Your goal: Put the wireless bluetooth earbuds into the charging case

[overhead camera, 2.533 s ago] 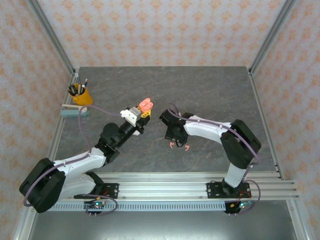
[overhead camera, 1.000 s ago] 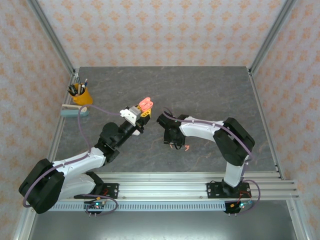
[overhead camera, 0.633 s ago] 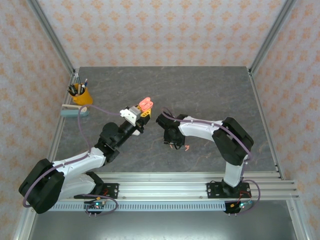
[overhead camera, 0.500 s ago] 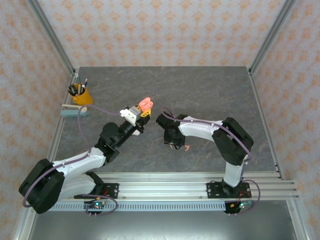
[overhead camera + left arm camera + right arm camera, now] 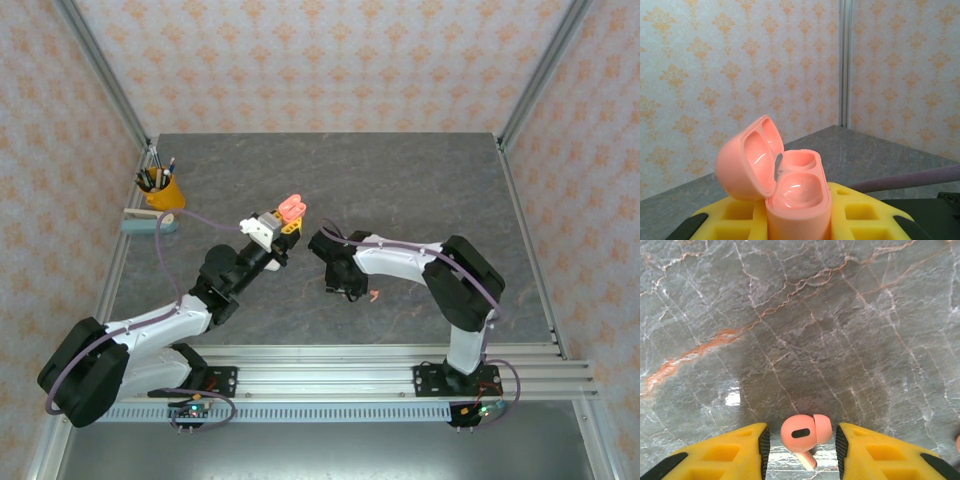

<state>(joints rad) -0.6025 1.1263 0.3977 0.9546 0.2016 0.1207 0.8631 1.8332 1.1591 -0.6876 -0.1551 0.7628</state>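
One pink earbud (image 5: 805, 431) lies on the tabletop (image 5: 790, 315), bottom centre of the right wrist view, between the half-open fingers of your right tool (image 5: 802, 452), seemingly untouched. Your left tool (image 5: 797, 222) clamps the open case (image 5: 795, 192). Next: pinch, then lift.

The left arm (image 5: 165, 322) and right arm (image 5: 400, 262) share white links, black joints, purple cables (image 5: 200, 219) and yellow tool fingers (image 5: 720, 452).
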